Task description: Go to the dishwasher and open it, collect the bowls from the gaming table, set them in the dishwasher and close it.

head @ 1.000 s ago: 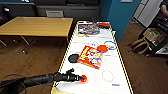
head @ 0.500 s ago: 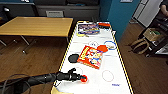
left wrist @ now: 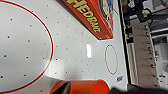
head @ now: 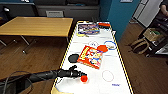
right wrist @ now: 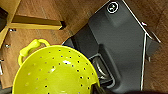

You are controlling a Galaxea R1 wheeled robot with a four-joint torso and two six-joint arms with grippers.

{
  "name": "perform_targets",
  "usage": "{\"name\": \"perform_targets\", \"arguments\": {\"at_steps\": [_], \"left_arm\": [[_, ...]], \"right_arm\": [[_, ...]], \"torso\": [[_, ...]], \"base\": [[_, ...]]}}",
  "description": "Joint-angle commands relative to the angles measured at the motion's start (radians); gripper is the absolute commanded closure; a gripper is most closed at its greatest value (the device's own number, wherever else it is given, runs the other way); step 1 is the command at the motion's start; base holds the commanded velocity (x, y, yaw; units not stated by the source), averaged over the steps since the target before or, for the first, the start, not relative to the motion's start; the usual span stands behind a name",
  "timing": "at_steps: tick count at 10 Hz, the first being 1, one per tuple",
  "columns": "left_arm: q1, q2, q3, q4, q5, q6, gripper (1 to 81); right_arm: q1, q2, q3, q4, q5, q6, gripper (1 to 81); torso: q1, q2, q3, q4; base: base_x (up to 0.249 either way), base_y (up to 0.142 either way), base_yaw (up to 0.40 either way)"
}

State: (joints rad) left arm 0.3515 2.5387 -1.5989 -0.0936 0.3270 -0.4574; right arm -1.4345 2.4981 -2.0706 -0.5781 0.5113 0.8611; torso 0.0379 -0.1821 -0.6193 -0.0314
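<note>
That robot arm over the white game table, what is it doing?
The robot's left arm reaches over the white game table, and its left end effector is right at a small orange bowl near the table's near end. A red game box lies further along, with another orange bowl beside it. From the right wrist's camera, a yellow colander with holes shows large, above the wooden floor.
</note>
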Motion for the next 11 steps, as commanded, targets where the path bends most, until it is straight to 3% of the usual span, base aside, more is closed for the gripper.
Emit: {"name": "perform_targets", "arguments": {"at_steps": [1,8,10,11], "left_arm": [[-0.119,0.002,0.023,-0.003,0.032,-0.003,1.0],[-0.026,0.039,-0.006,0.005,0.029,0.006,1.0],[0.016,0.049,-0.013,0.066,0.032,0.006,1.0],[0.019,0.046,-0.009,0.08,0.032,0.006,81.1]], "right_arm": [[0.004,-0.036,0.014,-0.031,-0.03,0.001,81.1],[0.008,-0.035,0.017,-0.031,-0.028,0.001,81.1],[0.008,-0.039,0.02,-0.031,-0.028,0.001,81.1],[0.01,-0.039,0.02,-0.031,-0.028,0.001,81.1]], "torso": [[0.0,0.0,0.0,0.0],[0.0,0.0,0.0,0.0],[0.0,0.0,0.0,0.0],[0.0,0.0,0.0,0.0]], "base": [[0.0,0.0,0.0],[0.0,0.0,0.0],[0.0,0.0,0.0],[0.0,0.0,0.0]]}}
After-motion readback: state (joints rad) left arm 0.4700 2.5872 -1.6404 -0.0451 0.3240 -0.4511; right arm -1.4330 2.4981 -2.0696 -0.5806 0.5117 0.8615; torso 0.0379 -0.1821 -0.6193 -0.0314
